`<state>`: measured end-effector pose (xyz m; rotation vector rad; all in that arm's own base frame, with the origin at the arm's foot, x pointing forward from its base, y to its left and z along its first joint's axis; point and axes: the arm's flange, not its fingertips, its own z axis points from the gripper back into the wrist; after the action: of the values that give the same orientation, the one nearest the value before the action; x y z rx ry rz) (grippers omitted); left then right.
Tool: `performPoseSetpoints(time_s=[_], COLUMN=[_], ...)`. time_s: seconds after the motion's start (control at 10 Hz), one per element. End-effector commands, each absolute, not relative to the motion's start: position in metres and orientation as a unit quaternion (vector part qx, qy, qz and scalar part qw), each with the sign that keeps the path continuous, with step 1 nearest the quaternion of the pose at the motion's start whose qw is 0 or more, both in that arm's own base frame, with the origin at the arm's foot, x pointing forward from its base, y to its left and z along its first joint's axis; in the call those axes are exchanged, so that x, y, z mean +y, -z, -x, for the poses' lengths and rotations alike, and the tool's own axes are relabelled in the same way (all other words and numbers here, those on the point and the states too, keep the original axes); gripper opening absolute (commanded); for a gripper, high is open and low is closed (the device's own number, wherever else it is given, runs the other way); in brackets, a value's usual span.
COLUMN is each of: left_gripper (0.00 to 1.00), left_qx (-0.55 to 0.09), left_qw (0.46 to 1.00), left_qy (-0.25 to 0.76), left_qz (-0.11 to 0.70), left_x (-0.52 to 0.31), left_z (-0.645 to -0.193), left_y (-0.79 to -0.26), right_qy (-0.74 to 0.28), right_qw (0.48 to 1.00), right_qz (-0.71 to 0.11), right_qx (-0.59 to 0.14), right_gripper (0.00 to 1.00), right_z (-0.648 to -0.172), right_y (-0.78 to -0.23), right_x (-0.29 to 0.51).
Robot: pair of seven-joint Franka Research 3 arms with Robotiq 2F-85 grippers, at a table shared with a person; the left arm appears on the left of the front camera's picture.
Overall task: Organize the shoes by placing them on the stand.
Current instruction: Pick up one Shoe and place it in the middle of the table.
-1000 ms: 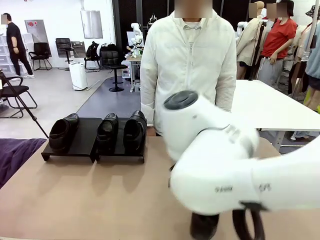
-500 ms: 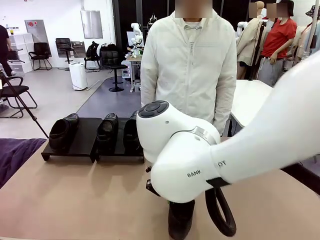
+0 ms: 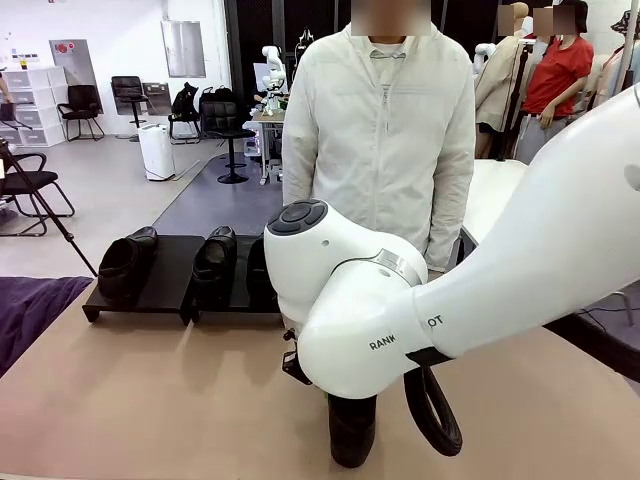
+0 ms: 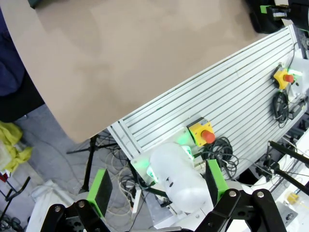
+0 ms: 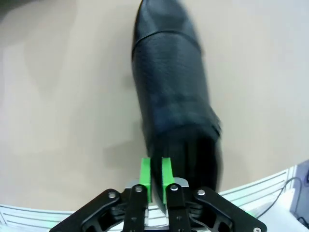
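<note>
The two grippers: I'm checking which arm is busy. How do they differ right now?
The right gripper has its jaws nearly together on a shoe's edge above the table; the left gripper has jaws wide apart, holding nothing, off the table's edge. Both have green pads.

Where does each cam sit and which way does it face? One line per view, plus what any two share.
Front: fixed on the robot's side, facing across the table at the person; right arm fills the foreground, stand far left.
Left wrist: above the table's near edge, looking down at tabletop and aluminium frame; left gripper open.
Right wrist: looking down at the shoe; right gripper pinches its side wall.
Shared: front and right wrist both show that shoe.
</note>
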<state>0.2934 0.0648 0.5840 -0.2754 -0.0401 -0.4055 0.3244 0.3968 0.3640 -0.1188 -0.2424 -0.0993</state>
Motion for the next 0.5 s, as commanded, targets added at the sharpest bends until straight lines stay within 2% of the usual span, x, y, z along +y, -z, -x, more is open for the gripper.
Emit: performPoseSetpoints(time_s=[0.0, 0.4], left_gripper=[1.00, 1.00], left_qx=[-0.021, -0.021], left_qw=[0.968, 0.968], left_qy=[0.205, 0.205], left_qz=[0.145, 0.145], left_x=[0.066, 0.066], left_z=[-0.293, -0.293], left_y=[-0.585, -0.585], right_qy=[0.047, 0.045], right_qw=[0.987, 0.988], right_qz=[0.063, 0.050], right_qx=[-0.138, -0.140], right_gripper=[1.00, 1.00], right_z=[-0.329, -0.321], right_y=[-0.362, -0.375], right_x=[0.404, 0.391])
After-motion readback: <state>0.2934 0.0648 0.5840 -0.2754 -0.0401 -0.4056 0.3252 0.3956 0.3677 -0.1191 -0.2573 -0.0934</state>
